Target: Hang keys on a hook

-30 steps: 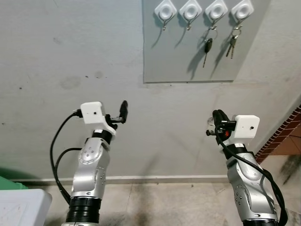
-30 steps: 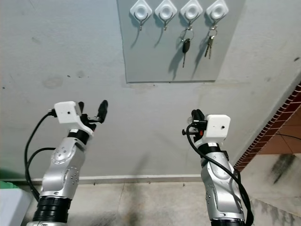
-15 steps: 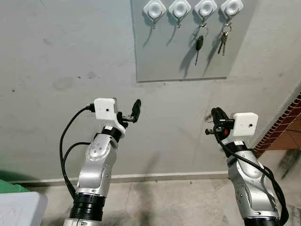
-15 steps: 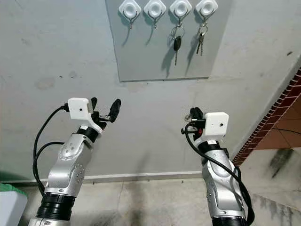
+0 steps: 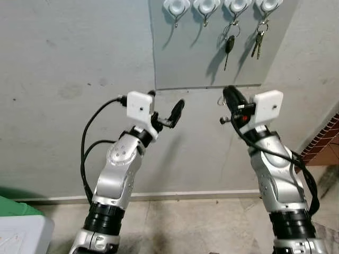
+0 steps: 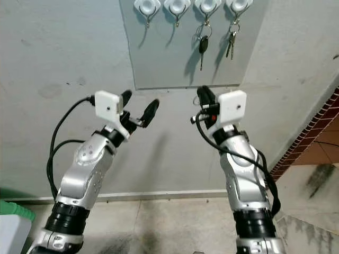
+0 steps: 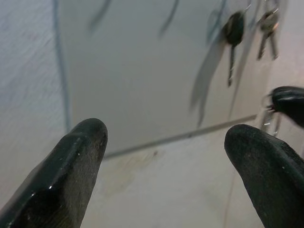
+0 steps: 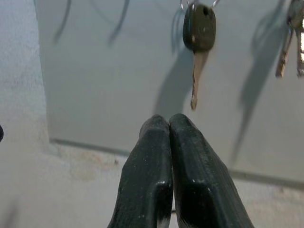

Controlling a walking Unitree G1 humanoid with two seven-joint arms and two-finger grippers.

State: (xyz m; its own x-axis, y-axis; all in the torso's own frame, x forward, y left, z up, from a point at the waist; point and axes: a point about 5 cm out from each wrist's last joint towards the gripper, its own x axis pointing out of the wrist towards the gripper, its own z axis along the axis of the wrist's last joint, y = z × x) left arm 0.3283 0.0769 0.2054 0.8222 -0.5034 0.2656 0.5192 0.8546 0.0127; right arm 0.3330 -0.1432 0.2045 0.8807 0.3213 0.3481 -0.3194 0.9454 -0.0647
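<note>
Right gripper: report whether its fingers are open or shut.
Shut. In the right wrist view the right gripper has its two black fingers pressed together with no gap, below the black-headed key hanging on the grey board.

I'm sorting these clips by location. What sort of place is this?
Probably a home entryway or hallway: a grey board with white key hooks on a plain plastered wall, a black-headed key already hanging, and bare floor below.

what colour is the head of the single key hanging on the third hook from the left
Black, on a silver blade. The key shows best in the right wrist view, hanging just above the shut right gripper.
</note>
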